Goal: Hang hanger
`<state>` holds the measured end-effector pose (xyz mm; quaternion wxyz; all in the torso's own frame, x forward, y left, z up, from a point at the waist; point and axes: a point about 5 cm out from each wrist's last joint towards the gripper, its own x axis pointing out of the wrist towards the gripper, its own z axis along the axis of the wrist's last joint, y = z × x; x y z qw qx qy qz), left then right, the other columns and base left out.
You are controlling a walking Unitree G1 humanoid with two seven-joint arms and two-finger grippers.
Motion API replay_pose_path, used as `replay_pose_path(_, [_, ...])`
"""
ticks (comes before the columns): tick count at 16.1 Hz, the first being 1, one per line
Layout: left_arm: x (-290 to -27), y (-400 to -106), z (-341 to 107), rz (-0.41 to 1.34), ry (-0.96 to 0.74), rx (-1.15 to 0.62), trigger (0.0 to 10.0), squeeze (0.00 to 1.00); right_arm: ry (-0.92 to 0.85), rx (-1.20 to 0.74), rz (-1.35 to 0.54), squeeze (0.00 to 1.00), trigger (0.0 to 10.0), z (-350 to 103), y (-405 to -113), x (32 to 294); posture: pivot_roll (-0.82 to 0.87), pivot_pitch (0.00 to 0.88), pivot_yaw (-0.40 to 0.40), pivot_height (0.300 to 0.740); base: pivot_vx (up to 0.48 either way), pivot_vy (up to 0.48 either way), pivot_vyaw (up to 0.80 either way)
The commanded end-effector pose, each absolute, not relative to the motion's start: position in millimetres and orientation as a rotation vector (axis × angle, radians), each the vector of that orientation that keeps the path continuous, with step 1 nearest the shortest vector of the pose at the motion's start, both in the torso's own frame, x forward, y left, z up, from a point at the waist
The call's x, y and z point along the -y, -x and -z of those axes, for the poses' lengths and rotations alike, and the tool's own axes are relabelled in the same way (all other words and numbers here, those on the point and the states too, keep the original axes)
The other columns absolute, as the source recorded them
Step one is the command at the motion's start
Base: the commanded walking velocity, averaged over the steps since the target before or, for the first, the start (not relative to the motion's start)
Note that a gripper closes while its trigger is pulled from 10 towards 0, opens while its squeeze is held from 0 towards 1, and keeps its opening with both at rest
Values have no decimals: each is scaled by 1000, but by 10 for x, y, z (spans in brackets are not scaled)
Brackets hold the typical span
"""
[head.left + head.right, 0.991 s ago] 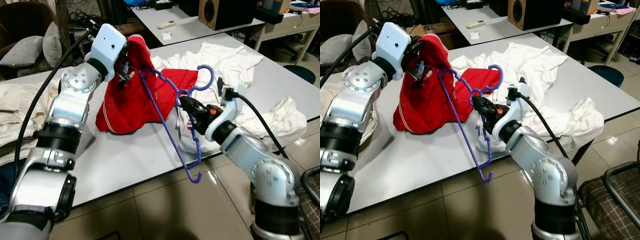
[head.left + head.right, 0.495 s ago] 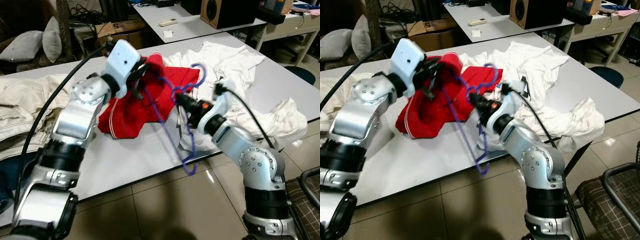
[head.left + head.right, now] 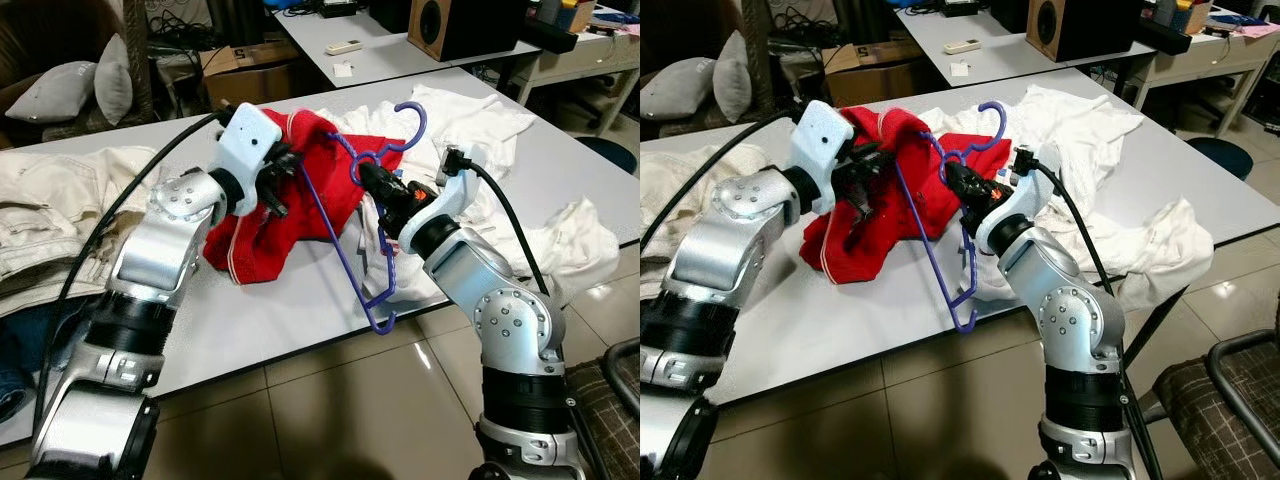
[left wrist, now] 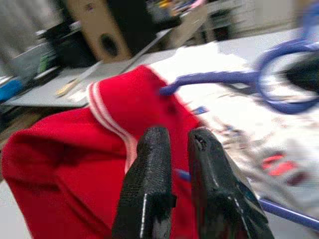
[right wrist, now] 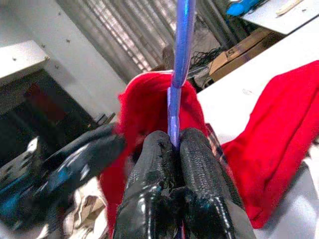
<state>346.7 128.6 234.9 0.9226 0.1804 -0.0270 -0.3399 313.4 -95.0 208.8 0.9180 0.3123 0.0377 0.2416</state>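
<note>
Fig.: garment-on-hanger step, near to far, places ref. the hanger.

Nearest: bench front edge; the hanger's lower end hangs over it, w/ its small end hook below the edge line. The hanger is purple, held off the bench and tilted, top hook pointing up and away from the robot.

Right gripper: jaws pressed together, pinching the hanger at its neck, just under the top hook; in the right wrist view the purple rod runs up from between the fingers.

Left gripper: to the robot's left of the hanger, jaws nearly together, holding nothing, in front of the red shirt. Shirt lifted at that end, rest draped on the bench; one hanger arm lies against or just inside the raised fold, cannot tell which.

Beyond and right of the hanger: white clothes heaped on the bench. Left of it: beige clothes. Far: second bench w/ a speaker.

Step in hand (judgement): threading the hanger arm into the shirt opening; hanging proper not yet begun. Next move likely calls for taking hold of the opening to keep it wide w/ the left while the right drives the hanger arm deeper toward the shoulder, w/o the end hook snagging the white clothes.
</note>
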Motion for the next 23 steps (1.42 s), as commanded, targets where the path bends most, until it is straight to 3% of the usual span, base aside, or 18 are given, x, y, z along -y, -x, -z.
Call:
replay_pose_path(1, [-1323,-3431,-2336,721,-376,39,10000,1000,-667,-52,-478,0,10000,-2121,-3152,984,47,0,83,740,0,0,0])
replay_pose_path(4, [-1429,-3191,-2150,849,-400,-49,10000,1000,-691,-42,-460,0,10000,-2131,-3180,1017,51,0,83,740,0,0,0])
replay_pose_path(5, [-1541,-3157,-2064,812,-424,-88,10000,0,-693,-38,-459,0,10000,-2142,-3196,1019,51,0,83,740,0,0,0])
replay_pose_path(8, [-1837,-3119,-1782,663,-509,-216,10000,0,-698,-28,-460,0,10000,-2169,-3218,1033,55,0,77,740,0,0,0])
replay_pose_path(12, [-1844,-3165,-1483,465,-520,-263,10000,0,-700,-21,-461,0,10000,-2179,-3235,1027,49,0,88,740,0,0,0])
replay_pose_path(17, [-1736,-3183,-1236,403,-223,-299,10000,0,-714,-12,-453,0,10000,-2182,-3221,1009,34,0,111,740,0,0,0])
replay_pose_path(20, [-1702,-3185,-1339,402,-81,-219,10000,0,-710,-4,-452,0,10000,-2188,-3211,1012,31,0,120,740,0,0,0])
replay_pose_path(21, [-1739,-3202,-1396,386,-35,-174,10000,86,-711,-3,-450,0,10000,-2186,-3211,1015,31,0,120,740,0,0,0])
replay_pose_path(22, [-1734,-3201,-1440,407,-3,-131,10000,1000,-711,-2,-451,0,10000,-2185,-3211,1013,33,0,119,740,0,0,0])
replay_pose_path(23, [-1699,-3177,-1439,445,13,-134,10000,1000,-711,-2,-452,0,10000,-2185,-3213,1009,34,0,119,740,0,0,0])
